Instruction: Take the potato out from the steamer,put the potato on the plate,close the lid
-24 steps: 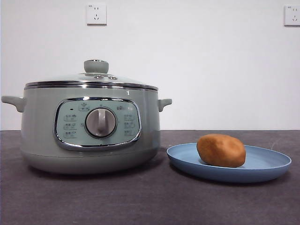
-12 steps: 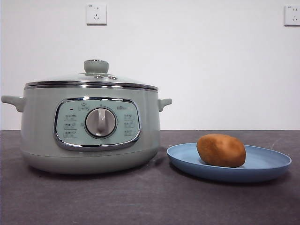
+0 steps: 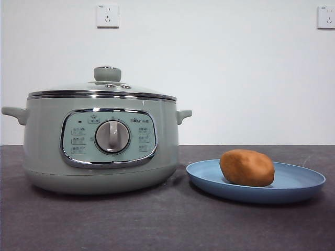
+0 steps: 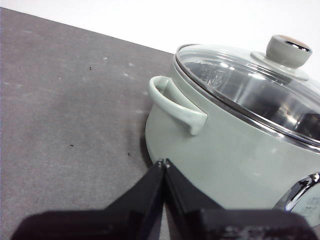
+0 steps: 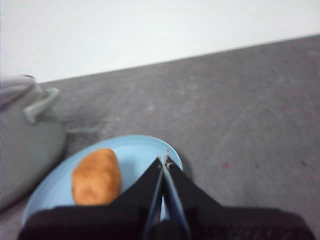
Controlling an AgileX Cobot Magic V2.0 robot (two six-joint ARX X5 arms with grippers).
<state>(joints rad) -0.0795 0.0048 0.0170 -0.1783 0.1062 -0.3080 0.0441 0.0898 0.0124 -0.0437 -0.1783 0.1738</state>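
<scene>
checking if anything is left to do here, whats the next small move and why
Probably none beyond keeping both arms back. The potato lies on the blue plate, and the glass lid sits on the steamer. The left pincer and right pincer are shut and hold nothing.

lid (image 3: 102,88) on steamer (image 3: 99,146), potato (image 3: 246,168) on plate (image 3: 298,185)
</scene>
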